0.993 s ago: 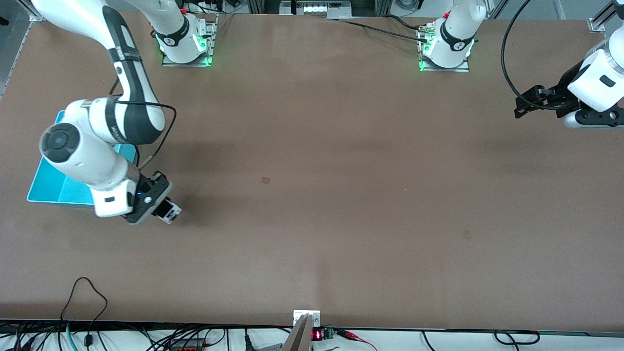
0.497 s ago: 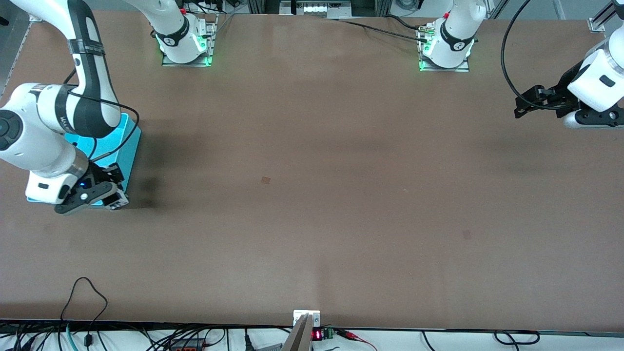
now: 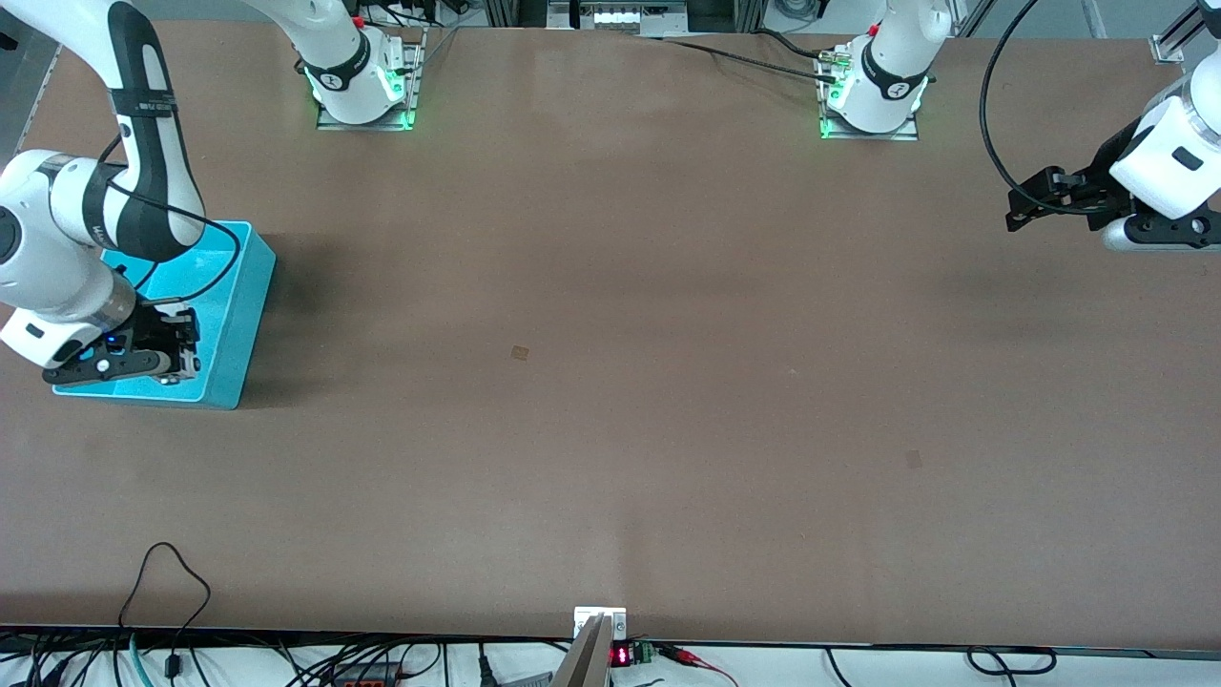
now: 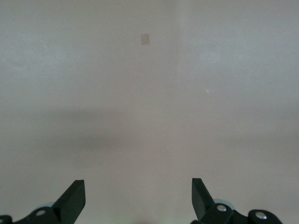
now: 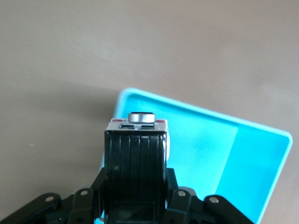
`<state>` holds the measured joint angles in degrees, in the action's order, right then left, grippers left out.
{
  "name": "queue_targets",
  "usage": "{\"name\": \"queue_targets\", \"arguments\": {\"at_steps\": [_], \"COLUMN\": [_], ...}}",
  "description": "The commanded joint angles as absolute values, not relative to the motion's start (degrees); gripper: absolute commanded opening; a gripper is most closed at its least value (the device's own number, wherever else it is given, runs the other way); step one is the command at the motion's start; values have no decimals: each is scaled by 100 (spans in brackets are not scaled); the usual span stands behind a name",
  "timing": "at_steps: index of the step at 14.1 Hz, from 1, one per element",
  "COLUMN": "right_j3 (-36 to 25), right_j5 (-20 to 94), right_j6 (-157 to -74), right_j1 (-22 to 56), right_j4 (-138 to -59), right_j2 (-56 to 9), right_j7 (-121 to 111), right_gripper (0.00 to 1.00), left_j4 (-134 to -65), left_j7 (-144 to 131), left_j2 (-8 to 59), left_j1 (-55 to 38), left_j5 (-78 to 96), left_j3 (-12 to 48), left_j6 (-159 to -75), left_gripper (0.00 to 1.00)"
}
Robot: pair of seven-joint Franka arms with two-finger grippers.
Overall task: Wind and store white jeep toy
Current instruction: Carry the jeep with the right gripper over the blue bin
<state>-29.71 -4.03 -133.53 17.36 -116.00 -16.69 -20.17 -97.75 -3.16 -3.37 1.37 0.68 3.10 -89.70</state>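
Note:
My right gripper (image 3: 186, 358) is shut on the white jeep toy (image 5: 135, 158) and holds it over the cyan bin (image 3: 238, 315) at the right arm's end of the table. In the right wrist view the toy's ribbed black roof fills the space between the fingers, with a small silver wheel at its tip, and the bin (image 5: 224, 149) lies below it. In the front view the toy is mostly hidden by the gripper. My left gripper (image 3: 1025, 205) is open and empty, held above the table at the left arm's end; the left arm waits.
The bin's inside shows nothing else in it. A small tan mark (image 3: 520, 353) lies on the brown table near the middle and also shows in the left wrist view (image 4: 145, 39). Cables hang along the table's edge nearest the front camera.
My right gripper has carried the toy from above the bare table beside the bin to over the bin. The left arm has not moved.

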Motion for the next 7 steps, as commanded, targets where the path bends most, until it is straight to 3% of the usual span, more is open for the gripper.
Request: {"name": "queue_targets", "arguments": {"at_steps": [1, 7], "right_j3": [-3207, -3331], "right_j5": [-501, -492], "right_j6": [-13868, -15072], "right_j1": [1784, 1381], "right_j4": [-12399, -13560], "right_j2": [-1170, -1037], "right_j7": [-1811, -1723], "right_gripper": [0, 0], "left_j4": [-9747, -9747], "left_j7": [-281, -281], "left_j2": [-396, -396], "left_j1": [167, 158], "left_j5": [149, 149], "left_j3": [334, 343], "left_j6": [-8886, -8895], "left_gripper": [100, 100]}}
